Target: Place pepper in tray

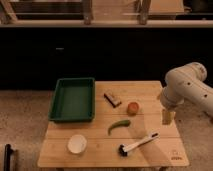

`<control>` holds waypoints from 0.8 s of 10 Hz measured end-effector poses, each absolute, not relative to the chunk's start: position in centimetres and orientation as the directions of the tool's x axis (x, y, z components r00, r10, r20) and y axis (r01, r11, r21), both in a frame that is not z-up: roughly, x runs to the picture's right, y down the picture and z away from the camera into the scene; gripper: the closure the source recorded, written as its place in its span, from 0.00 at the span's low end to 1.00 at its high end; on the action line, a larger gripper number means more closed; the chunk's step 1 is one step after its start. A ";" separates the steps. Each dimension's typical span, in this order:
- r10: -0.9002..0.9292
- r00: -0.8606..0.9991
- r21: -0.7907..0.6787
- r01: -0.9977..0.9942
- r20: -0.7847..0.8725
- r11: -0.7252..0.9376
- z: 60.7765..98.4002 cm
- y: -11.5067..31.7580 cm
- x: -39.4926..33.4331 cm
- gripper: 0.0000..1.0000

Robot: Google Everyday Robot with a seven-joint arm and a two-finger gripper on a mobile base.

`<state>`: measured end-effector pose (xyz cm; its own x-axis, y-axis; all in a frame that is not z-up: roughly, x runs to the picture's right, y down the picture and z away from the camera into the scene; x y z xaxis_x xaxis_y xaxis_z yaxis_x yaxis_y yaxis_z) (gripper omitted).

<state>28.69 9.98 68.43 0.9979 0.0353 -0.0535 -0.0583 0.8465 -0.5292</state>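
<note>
The green pepper [118,125] lies on the wooden table [100,150], near its middle, curved and tapering to the lower left. The dark green tray [73,99] stands at the table's back left and looks empty. My gripper [167,116] hangs from the white arm [186,87] above the table's right edge, well to the right of the pepper and apart from it. It holds nothing that I can see.
A round orange fruit [132,107] sits just up and right of the pepper. A small brown block [112,99] lies beside the tray. A white bowl [77,143] is at the front left. A black-headed brush with a white handle [137,144] lies at the front right.
</note>
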 end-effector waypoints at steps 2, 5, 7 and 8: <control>0.035 0.998 -0.529 -0.058 -0.053 0.846 68.4 10.0 28.7 0.20; 0.035 0.998 -0.529 -0.058 -0.053 0.846 68.4 10.0 28.7 0.20; 0.035 0.998 -0.529 -0.058 -0.053 0.846 68.4 10.0 28.7 0.20; 0.035 0.998 -0.529 -0.058 -0.053 0.847 68.4 10.0 28.7 0.20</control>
